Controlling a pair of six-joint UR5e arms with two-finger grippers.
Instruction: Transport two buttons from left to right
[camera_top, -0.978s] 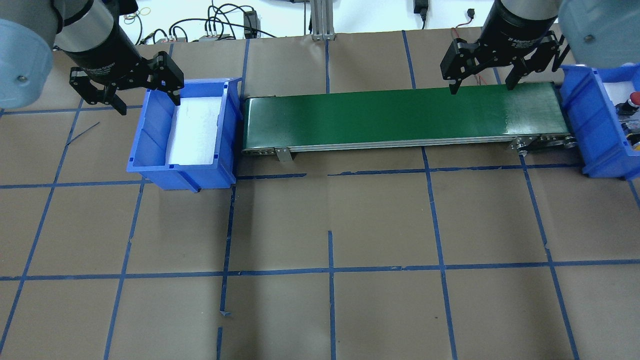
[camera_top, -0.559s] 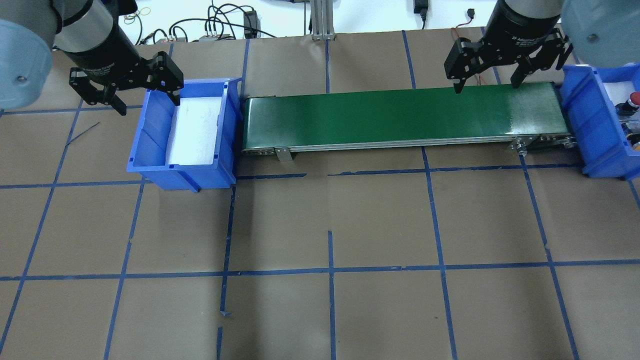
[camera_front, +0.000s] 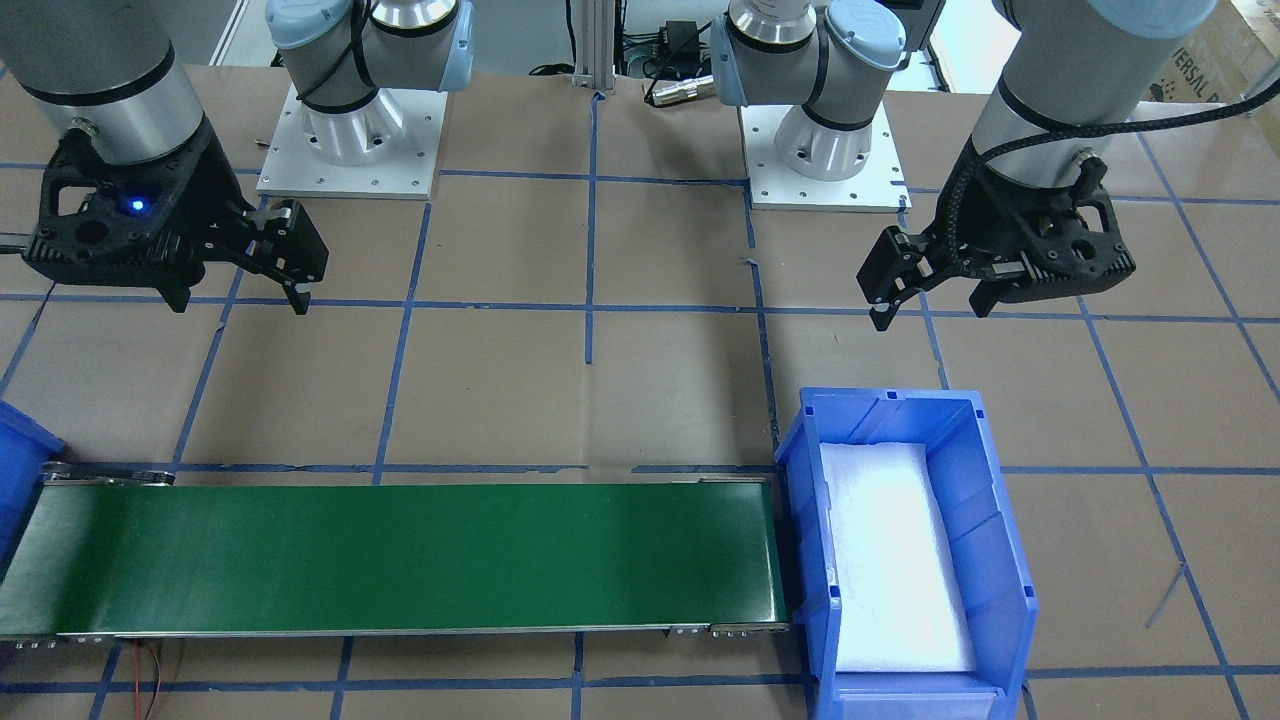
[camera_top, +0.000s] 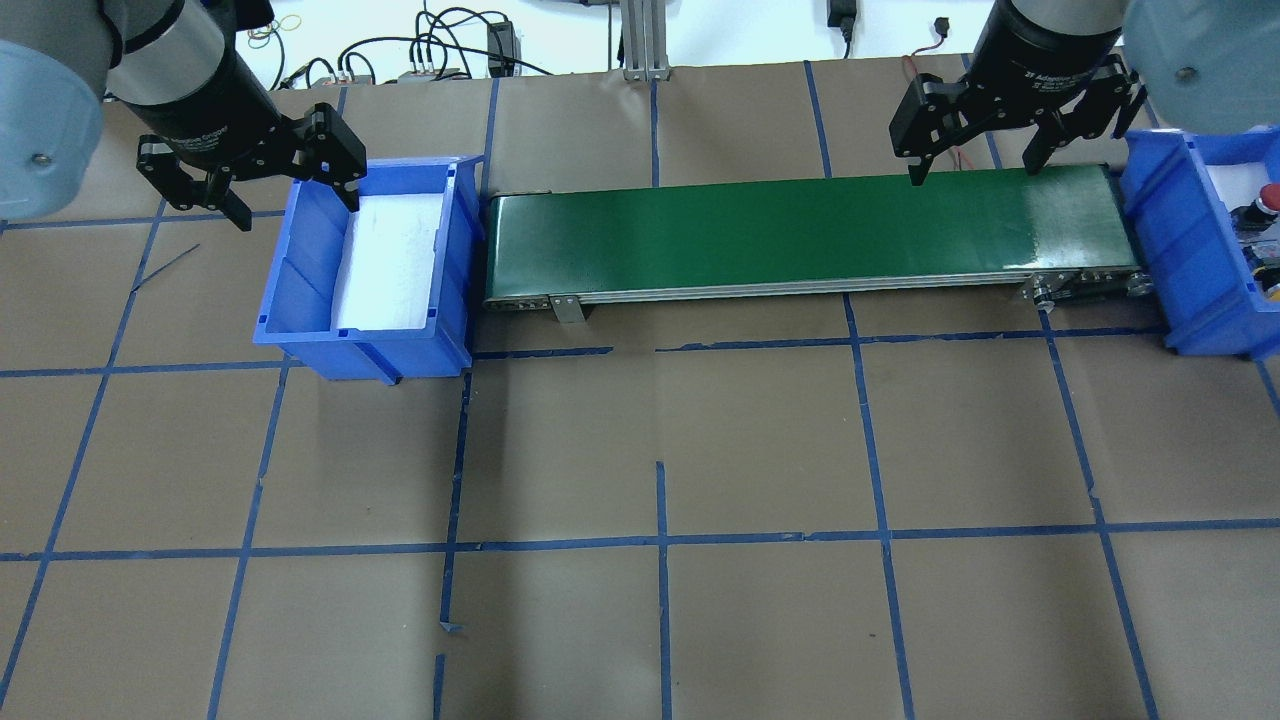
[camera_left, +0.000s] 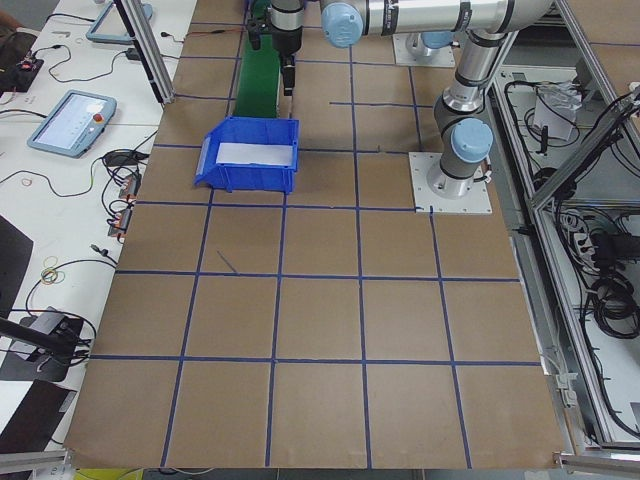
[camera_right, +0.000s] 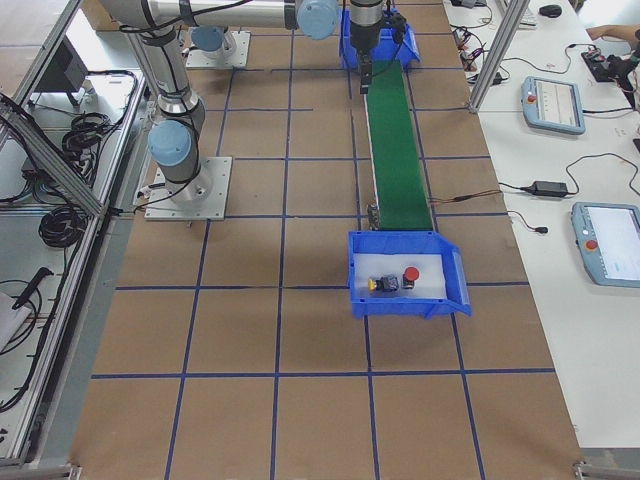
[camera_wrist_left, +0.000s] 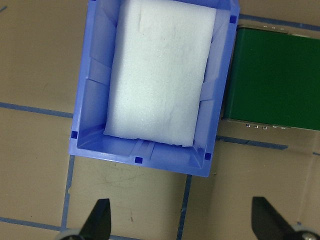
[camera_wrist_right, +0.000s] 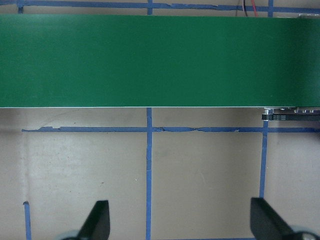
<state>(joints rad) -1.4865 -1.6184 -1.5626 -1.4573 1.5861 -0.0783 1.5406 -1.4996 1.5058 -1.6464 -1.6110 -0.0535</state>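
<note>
The two buttons lie in the right blue bin (camera_right: 400, 305): the yellow-capped one (camera_right: 383, 284) and the red-capped one (camera_right: 410, 275), side by side on white foam. In the overhead view only the red cap (camera_top: 1270, 196) shows clearly, at the right edge. My left gripper (camera_top: 297, 205) is open and empty, high over the near rim of the left blue bin (camera_top: 300, 270), which holds only a white foam pad (camera_wrist_left: 160, 75). My right gripper (camera_top: 972, 175) is open and empty above the right part of the green conveyor belt (camera_top: 800, 225), short of the right bin (camera_top: 1170, 240).
The conveyor (camera_front: 400, 555) runs between the two bins. Brown paper with a blue tape grid covers the table (camera_top: 660, 450). Cables and a metal post (camera_top: 640, 40) lie beyond the belt. The arm bases (camera_front: 350, 140) stand on the robot's side.
My right gripper has shifted slightly to the right and toward the belt's far edge, still open. My left gripper has not moved.
</note>
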